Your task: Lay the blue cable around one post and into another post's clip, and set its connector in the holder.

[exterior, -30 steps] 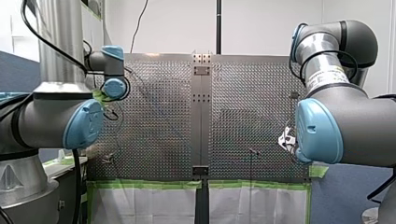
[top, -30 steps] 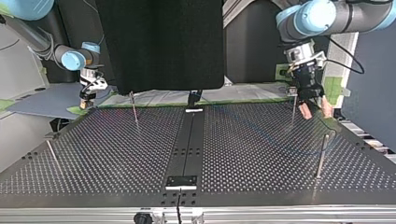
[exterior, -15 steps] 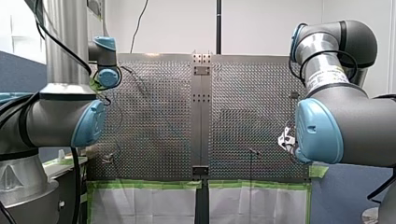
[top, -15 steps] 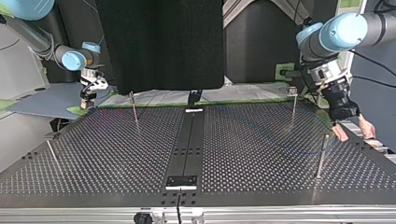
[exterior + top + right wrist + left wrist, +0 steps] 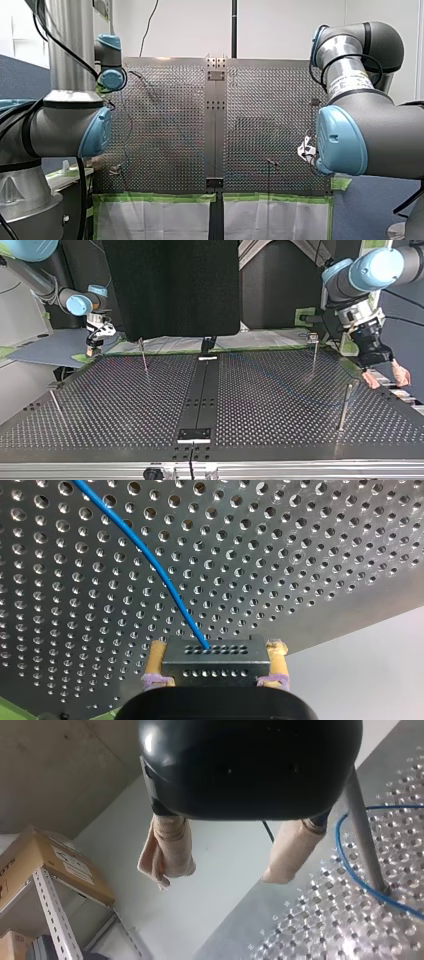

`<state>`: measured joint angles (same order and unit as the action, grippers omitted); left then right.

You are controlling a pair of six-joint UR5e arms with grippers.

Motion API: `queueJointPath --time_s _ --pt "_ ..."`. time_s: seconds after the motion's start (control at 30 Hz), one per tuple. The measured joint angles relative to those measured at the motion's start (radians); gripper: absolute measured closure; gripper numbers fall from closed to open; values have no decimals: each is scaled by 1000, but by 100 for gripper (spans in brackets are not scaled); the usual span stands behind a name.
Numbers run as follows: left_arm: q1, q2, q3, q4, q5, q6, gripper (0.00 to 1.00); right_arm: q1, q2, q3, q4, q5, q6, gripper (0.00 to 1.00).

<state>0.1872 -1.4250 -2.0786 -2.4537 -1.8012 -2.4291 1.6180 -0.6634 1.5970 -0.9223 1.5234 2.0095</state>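
Blue cable (image 5: pixel 162 577) curves past foot of thin metal post (image 5: pixel 362 830). Its end sits in black perforated rectangular connector (image 5: pixel 214 657), clamped between tan pads of my right gripper (image 5: pixel 216 651), near edge of perforated metal table (image 5: pixel 300 555). My left gripper (image 5: pixel 222 875): beige pads wide, empty. Next, probably: press cable into post clip, seat connector. Cardboard box (image 5: pixel 45 865) label unreadable.

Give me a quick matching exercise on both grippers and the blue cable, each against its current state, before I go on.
Things:
1. left gripper
2. right gripper
3. blue cable

States:
A. curves past the foot of a post
B. open, nothing between its pads
C. shut on the connector

Pairs: 1-B, 2-C, 3-A
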Motion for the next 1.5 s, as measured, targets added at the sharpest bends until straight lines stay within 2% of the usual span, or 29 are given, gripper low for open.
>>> queueJointPath --time_s 0.2,0.27,0.5,0.8,1.1,1.3,1.5 --pt "3 12 -17 -51 -45 51 0 1 0 0 0 0 0 100" --pt "2 13 -24 -62 -45 66 0 2 0 0 0 0 -1 100" --pt "-3 4 -40 -71 9 87 0 4 0 0 0 0 -1 100" --pt "0 2 -42 -59 87 39 0 5 0 0 0 0 -2 100" --pt "-2 1 -42 -58 161 36 0 7 0 0 0 0 -3 100" --pt "-1 -15 -42 -51 194 32 0 7 0 0 0 0 -3 100" --pt "6 -62 -41 -18 190 24 0 8 0 0 0 0 -3 100"
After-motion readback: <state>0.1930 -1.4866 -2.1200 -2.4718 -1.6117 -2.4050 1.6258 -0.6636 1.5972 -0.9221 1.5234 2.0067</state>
